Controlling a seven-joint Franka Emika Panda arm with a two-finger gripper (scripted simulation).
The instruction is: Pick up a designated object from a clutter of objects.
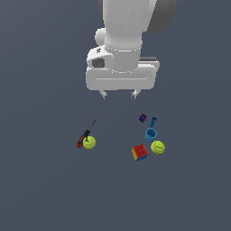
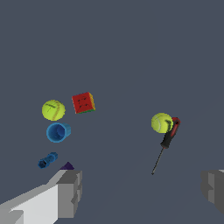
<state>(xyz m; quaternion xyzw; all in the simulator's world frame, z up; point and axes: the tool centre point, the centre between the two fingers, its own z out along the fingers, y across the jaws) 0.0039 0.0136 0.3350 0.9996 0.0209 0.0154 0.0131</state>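
A small bright blue cup is sitting on the flat dark grey floor, hollow mouth showing, in the cluster on the exterior view's right. A tennis ball is lying just beside it, and a multicoloured puzzle cube, red face up, is resting close to both. On the cup's other side, a smaller dark blue cylinder is lying just apart from it, with a small purple block near that cylinder.

Well apart, toward the exterior view's left, a second tennis ball is touching the red-and-black handle of a screwdriver, whose thin dark shaft is pointing away from the ball.

The white arm's gripper is hanging above the floor, over the gap between the two groups. Its two short fingers are standing wide apart and are holding nothing. In the wrist view, one grey finger is partly covering the purple block, while the other finger is showing at the opposite edge; the cup, cylinder, cube, both balls and the screwdriver are all appearing beyond them.
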